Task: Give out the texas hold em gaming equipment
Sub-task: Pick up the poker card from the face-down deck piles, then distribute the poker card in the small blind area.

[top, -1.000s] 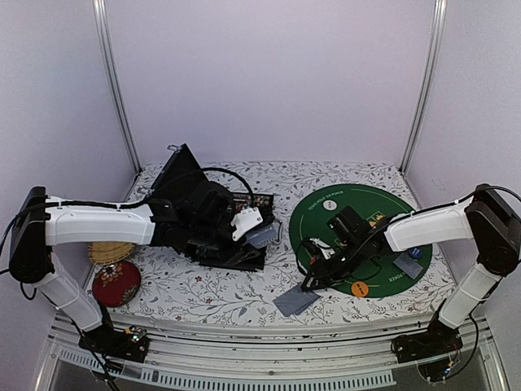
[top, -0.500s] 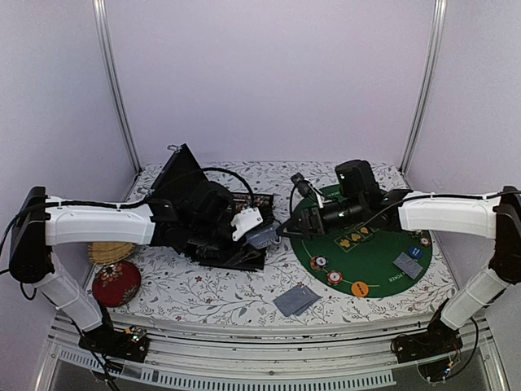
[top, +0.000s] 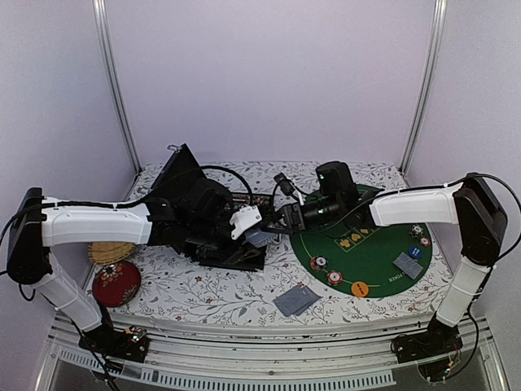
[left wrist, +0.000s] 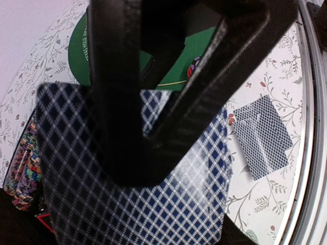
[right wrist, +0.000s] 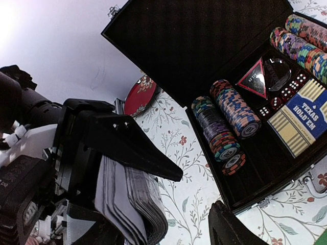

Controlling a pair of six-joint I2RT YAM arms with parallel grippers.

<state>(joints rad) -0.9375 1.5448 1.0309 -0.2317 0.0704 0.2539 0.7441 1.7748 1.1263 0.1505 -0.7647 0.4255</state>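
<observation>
Lettering "TEXAS HOLD EM" on blue box (right wrist: 308,116) inside black case (right wrist: 204,43)

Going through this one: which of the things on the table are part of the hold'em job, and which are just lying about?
Job: deck of cards in the left gripper; loose face-down cards; poker chips and orange button on the green felt mat; chip rows in the black case.
Lying about: red patterned disc, woven coaster.
</observation>
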